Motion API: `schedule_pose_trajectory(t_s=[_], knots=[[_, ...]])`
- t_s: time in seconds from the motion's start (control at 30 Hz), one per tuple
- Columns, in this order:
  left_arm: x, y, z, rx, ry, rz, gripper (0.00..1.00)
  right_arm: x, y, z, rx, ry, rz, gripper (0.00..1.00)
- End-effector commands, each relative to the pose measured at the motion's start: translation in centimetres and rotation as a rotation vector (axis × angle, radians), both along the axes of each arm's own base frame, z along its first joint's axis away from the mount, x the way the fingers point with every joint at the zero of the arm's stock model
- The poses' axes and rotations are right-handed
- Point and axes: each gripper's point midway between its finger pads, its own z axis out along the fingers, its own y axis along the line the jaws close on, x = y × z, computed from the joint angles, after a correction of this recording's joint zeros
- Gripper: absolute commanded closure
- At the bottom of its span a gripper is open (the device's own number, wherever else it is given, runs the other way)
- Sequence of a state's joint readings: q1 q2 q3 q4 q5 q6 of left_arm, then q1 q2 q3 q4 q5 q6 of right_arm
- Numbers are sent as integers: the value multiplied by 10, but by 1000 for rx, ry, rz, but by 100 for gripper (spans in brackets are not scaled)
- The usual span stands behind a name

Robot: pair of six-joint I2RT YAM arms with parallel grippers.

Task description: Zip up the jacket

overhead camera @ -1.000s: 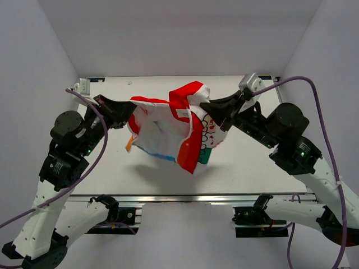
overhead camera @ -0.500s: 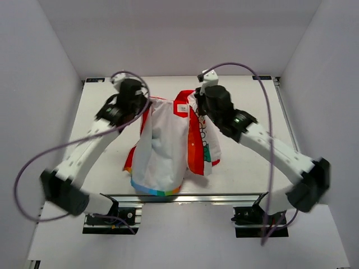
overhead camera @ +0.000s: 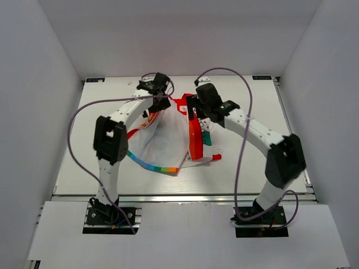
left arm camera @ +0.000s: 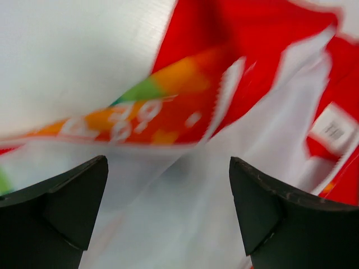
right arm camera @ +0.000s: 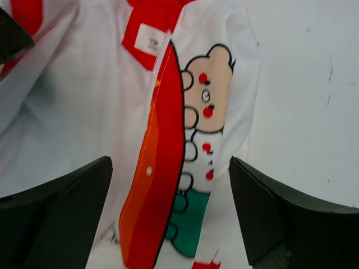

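The jacket lies crumpled on the table, white side up, its rainbow hem toward the near edge and a red front strip on its right. My left gripper hovers over its far left corner, open, with blurred white and red fabric below the jaws. My right gripper is open above the collar end, over the red strip and the bear print. Neither holds anything.
The white table shows bare surface right of the jacket, and a metal rail runs along its near edge. White walls enclose the table on three sides. Purple cables loop off both arms.
Both grippers have opened and let go of the jacket, which dropped from hanging between them onto the table. Both arms have come down toward the table.
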State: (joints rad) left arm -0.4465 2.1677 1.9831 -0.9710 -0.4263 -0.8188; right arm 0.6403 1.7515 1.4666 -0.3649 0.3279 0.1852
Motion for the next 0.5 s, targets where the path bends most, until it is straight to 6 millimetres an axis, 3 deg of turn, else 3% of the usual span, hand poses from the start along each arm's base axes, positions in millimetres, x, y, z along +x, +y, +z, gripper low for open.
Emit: schedule_pose_trajectory(t_s=[0.0,0.03,0.07,0.1,0.13,0.17,0.2,0.23,0.27,0.3,0.37,0.47], knots=[[-33,21,70,-45,-153,-14,2,-44,-3,10,109,67,27,11],[-48,31,92,-53,-197,2,2,-59,-3,15,132,72,38,11],[-58,46,90,-33,-190,37,2,-78,-9,-9,110,129,42,11],[-79,63,65,-11,-127,68,2,-90,-8,-6,135,124,49,11],[-93,77,74,-30,-149,94,2,-108,3,-14,132,140,91,11],[-99,103,66,-38,-135,162,2,-126,2,-33,114,182,112,11],[-108,114,55,-72,-105,187,2,-144,16,-35,152,208,160,11],[-127,129,28,-68,-43,215,2,-155,20,-43,166,240,176,11],[-131,153,28,-85,-54,280,2,-165,24,-51,179,272,191,11],[-138,163,19,-87,-34,302,2,-181,28,-66,195,332,202,11],[-150,181,1,-73,1,345,2,-188,35,-76,206,351,207,11],[-148,186,-18,-81,10,350,2,-186,35,-94,165,367,153,11]])
